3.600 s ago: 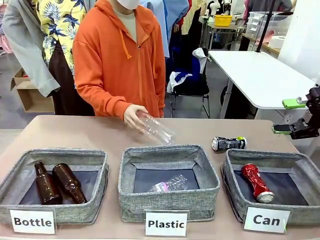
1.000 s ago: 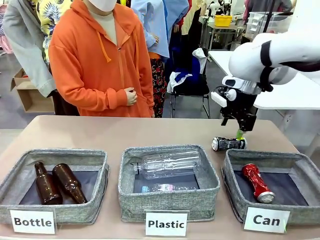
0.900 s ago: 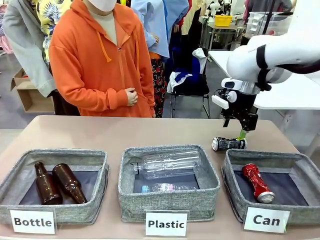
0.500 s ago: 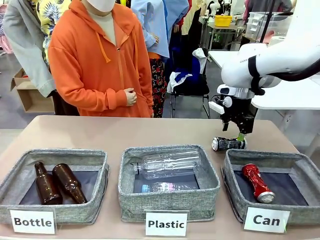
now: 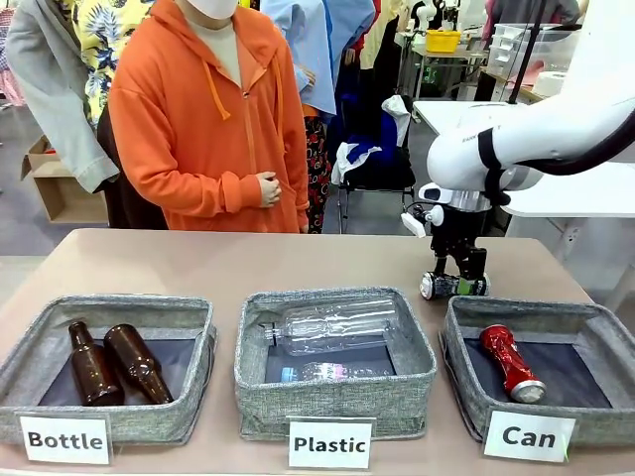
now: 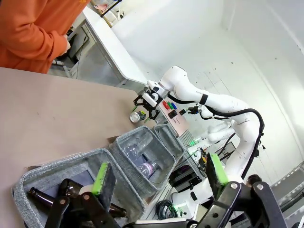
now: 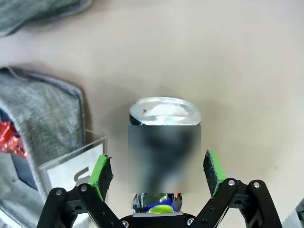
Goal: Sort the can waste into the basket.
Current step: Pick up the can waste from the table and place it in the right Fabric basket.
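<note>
My right claw (image 5: 454, 275) is low over the worktop (image 5: 198, 263), its jaws spread wide on either side of the black can (image 5: 453, 286) without pinching it. In my right wrist view the can (image 7: 165, 152) lies lengthwise between the two green pads (image 7: 100, 172), with a clear gap at each side and its silver end pointing away from me. This can rests on its side on the worktop just behind the Can basket (image 5: 458, 357). The red can (image 5: 509, 361) lies inside that basket. My left claw (image 6: 156, 178) is held level with its jaws fully apart and nothing in them, out to the side of the Bottle basket (image 6: 35, 183). The Plastic basket (image 5: 258, 382) sits in the middle with clear bottles (image 5: 332, 325). A person in an orange hoodie (image 5: 203, 119) stands at the far side.
</note>
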### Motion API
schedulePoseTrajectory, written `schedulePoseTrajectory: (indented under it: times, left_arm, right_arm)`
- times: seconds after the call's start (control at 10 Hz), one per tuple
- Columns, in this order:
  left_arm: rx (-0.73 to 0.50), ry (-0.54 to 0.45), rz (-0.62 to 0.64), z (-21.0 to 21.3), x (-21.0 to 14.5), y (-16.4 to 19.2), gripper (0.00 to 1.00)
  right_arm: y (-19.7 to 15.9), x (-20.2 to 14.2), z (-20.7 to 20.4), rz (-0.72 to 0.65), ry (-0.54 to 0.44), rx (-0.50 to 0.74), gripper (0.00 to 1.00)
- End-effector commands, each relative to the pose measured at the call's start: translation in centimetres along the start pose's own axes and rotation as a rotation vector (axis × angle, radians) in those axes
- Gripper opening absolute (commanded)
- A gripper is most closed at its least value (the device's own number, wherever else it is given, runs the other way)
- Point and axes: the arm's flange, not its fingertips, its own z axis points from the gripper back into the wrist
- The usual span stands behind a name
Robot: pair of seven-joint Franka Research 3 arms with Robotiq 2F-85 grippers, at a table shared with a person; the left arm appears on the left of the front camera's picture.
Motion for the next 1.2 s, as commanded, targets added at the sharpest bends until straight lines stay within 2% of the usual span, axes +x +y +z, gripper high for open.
schedulePoseTrajectory:
  times: [0.0, 0.1, 0.2, 0.3, 0.4, 0.6, 0.7, 0.8, 1.1]
  left_arm:
    - [0.001, -0.003, 0.009, 0.1, 0.1, -0.4, 1.00]
    - [0.001, -0.003, 0.009, 0.1, 0.1, -0.4, 1.00]
    - [0.001, -0.003, 0.009, 0.1, 0.1, -0.4, 1.00]
    - [0.001, -0.003, 0.009, 0.1, 0.1, -0.4, 1.00]
    - [0.001, -0.003, 0.009, 0.1, 0.1, -0.4, 1.00]
    - [0.001, -0.003, 0.009, 0.1, 0.1, -0.4, 1.00]
    - [0.001, -0.003, 0.009, 0.1, 0.1, -0.4, 1.00]
    - [0.001, -0.003, 0.009, 0.1, 0.1, -0.4, 1.00]
    - [0.001, -0.003, 0.009, 0.1, 0.1, -0.4, 1.00]
  right_arm:
    - [0.3, -0.3, -0.9, -0.032, 0.001, -0.020, 1.00]
    - [0.5, -0.3, -1.0, -0.021, -0.009, -0.019, 0.93]
    - [0.6, -0.3, -1.0, -0.009, -0.011, -0.021, 0.40]
    - [0.7, -0.2, -1.1, -0.006, 0.004, -0.011, 0.33]
    - [0.8, -0.4, -1.0, -0.008, 0.011, -0.006, 0.00]
    - [1.0, -0.6, -0.9, -0.019, 0.013, -0.010, 0.00]
    - [1.1, -0.7, -0.8, -0.021, 0.011, -0.017, 0.13]
    - [1.0, -0.8, -0.8, -0.022, 0.017, -0.021, 0.03]
    - [1.6, -0.9, 0.5, -0.035, 0.048, -0.050, 0.00]
